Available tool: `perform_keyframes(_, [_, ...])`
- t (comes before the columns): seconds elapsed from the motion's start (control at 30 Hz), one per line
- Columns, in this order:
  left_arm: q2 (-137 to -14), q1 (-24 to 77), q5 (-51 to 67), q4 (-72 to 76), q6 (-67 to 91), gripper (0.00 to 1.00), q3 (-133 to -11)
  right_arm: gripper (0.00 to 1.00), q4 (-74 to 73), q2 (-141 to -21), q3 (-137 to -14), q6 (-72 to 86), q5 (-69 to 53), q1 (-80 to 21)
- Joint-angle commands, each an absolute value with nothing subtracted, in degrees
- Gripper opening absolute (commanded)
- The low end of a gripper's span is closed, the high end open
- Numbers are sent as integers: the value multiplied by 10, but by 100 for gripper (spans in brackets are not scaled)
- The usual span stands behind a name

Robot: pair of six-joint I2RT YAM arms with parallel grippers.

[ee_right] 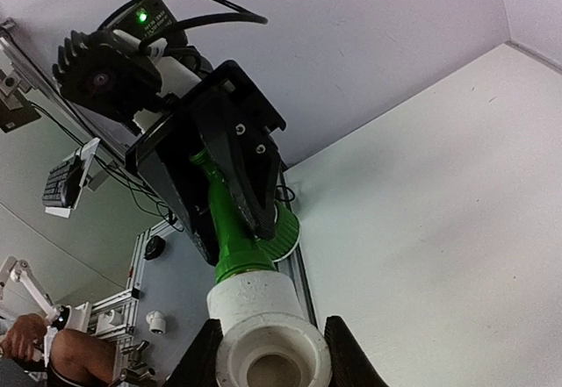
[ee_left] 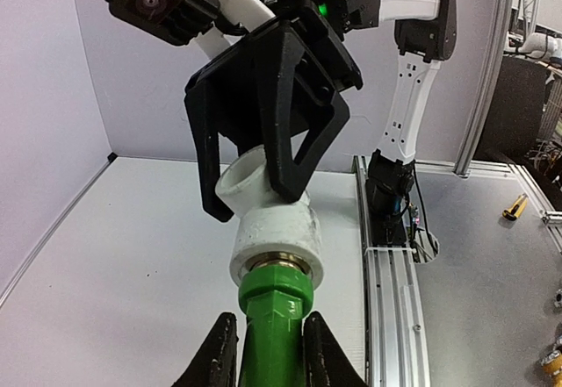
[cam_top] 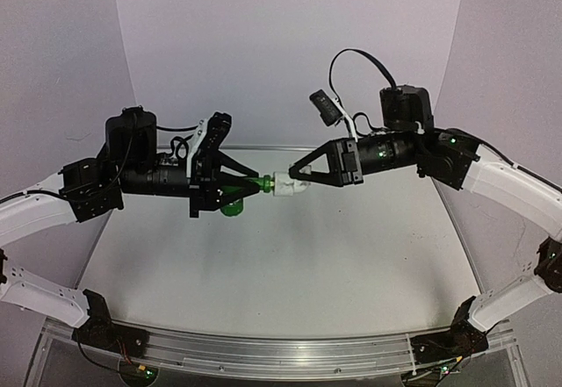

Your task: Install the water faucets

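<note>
Above the bench [cam_top: 263, 264], green tap [ee_left: 269, 317] joins white fitting [ee_left: 277, 240].
The left pincer [cam_top: 254, 183] grips the tap; the right pincer [cam_top: 294, 180] grips the fitting.

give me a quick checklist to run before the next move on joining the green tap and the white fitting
1. The left gripper is shut on the green tap: ok.
2. The right gripper is shut on the white fitting: ok.
3. The tap's end is in line with the fitting's mouth and has entered it: ok.
4. The joint is fully seated and tight: cannot tell.
5. Both parts are held in the air, off the table: ok.
</note>
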State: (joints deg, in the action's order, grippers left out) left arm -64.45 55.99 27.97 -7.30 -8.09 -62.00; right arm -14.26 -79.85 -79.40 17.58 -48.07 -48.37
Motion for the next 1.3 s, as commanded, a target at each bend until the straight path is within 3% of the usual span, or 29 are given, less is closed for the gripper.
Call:
perform_keyframes(0.0, [-652, 573, 252, -103, -56, 0, -632, 39, -84, -802, -838, 220, -504, -484])
perform_keyframes(0.13, [-660, 573, 236, -107, 24, 0, -647, 72, -89, -802, -872, 170, -475, -466])
perform_keyframes(0.3, [-658, 571, 242, -83, 97, 0, -643, 87, -106, -779, -902, 24, -395, -455])
perform_keyframes(0.53, [-666, 554, 263, -17, 249, 0, -642, 90, -108, -722, -864, -279, -328, -456])
perform_keyframes(0.83, [-713, 487, 465, 153, 471, 0, -631, 92, -85, -622, -716, -668, -329, -488])
perform_keyframes(1.27, [-763, 474, 545, 256, 583, 0, -626, 89, 33, -603, -598, -898, -240, -535])
